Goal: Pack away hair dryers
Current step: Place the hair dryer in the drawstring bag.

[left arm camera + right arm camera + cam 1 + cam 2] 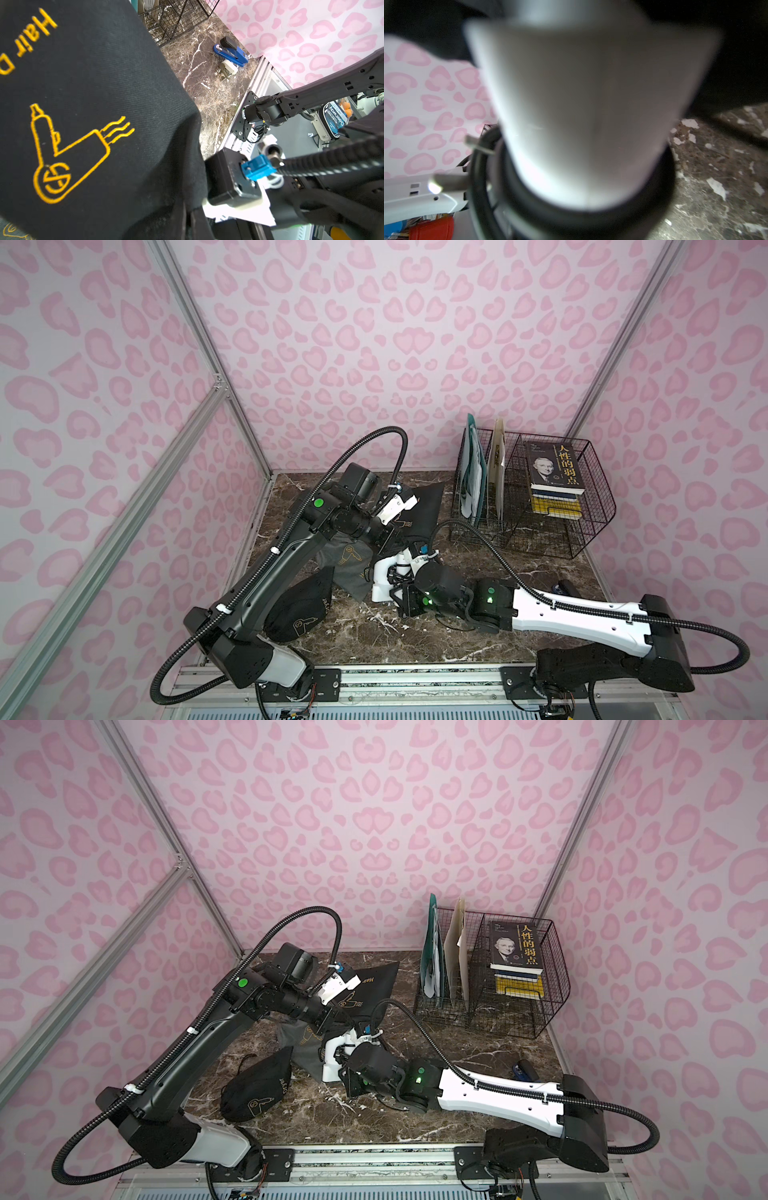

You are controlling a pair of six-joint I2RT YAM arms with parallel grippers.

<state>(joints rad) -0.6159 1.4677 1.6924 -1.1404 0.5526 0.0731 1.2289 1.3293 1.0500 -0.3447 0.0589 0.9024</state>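
Sitting inside the right tool's (395,573) grip is the white dryer (379,577).

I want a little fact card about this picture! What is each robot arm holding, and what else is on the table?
Left tool: shut on a black pouch, holding it up
Right tool: shut on the white hair dryer
Dryer packed yet: no, it is outside the held pouch
Also on the table: bulging black pouch, grey pouch, blue stapler
Back corner: wire rack with books
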